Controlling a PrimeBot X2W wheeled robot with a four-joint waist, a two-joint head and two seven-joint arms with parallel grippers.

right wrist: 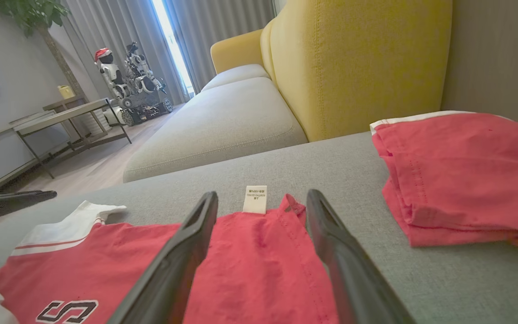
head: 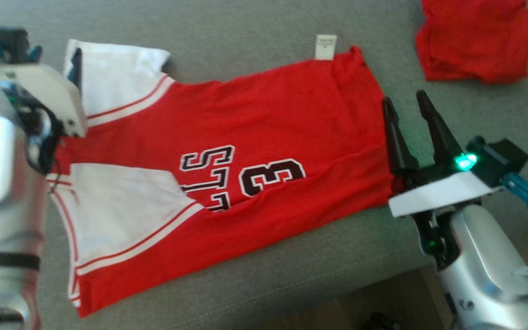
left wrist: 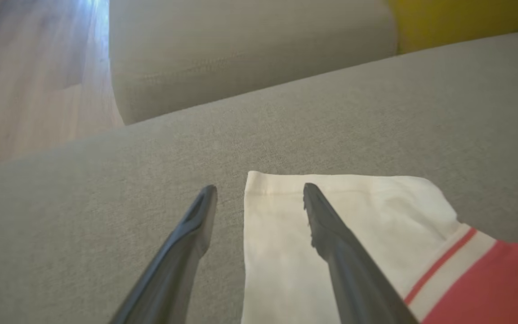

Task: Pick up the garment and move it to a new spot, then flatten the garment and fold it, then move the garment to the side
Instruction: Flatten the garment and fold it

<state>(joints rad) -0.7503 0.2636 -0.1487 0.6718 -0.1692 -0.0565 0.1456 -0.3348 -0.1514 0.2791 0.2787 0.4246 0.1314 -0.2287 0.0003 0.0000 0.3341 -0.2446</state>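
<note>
Left forearm [head: 2, 192]: silver, close to the head camera at the lower left, reaching over the sleeve end of the garment.
Garment [head: 264, 123]: red jersey with white sleeves edged in red and white stripes, and black lettering with a white outline and a number 3 [head: 271, 176] on the front.
Garment position: lying sideways on the grey sofa seat [head: 245, 27] with its near side folded over the front, sleeves toward the robot's left and hem toward its right.
Lower sleeve [head: 122, 206]: lies over the red front and covers part of the lettering.
Upper sleeve [left wrist: 353, 211]: sticks out flat onto the seat.
Care label [head: 326, 47]: white, poking out past the far edge near the hem.
Left gripper [left wrist: 259, 188]: fingers wide apart with nothing held, straddling the upper sleeve's end, one finger over white cloth and the other over bare seat.
Right gripper [head: 404, 98]: fingers wide apart and empty, at the hem; contact with the cloth cannot be told.
Second red garment [head: 475, 39]: folded, well apart toward the far right.
</note>
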